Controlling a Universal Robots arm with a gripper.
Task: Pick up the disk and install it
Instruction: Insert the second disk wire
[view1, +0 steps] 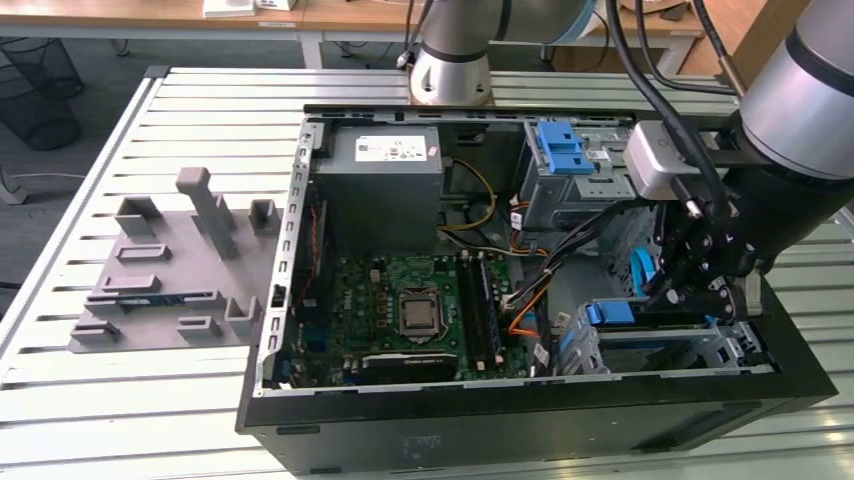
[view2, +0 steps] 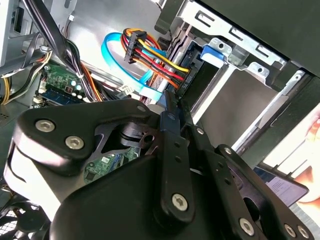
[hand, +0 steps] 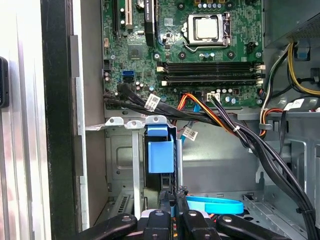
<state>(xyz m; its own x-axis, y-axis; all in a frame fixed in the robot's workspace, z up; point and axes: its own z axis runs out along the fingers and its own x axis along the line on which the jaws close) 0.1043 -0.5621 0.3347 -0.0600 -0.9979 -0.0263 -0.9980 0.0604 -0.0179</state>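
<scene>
A green motherboard (hand: 200, 45) with a square silver processor socket (hand: 206, 27) and 2 long black memory slots (hand: 210, 70) lies inside the open case. Bundled black cables (hand: 240, 132) cross a grey metal drive bay (hand: 120, 165), where a blue plastic carrier tab (hand: 160, 152) stands just beyond the black gripper (hand: 176, 220). A light-blue flat cable (hand: 215, 204) curves beside it.

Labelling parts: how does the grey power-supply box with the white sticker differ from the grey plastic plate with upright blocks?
The grey power-supply box sits inside the black computer case; the grey plastic plate lies outside on the slatted table. The box is a solid block with a sticker; the plate is flat with posts. Both are grey.
</scene>
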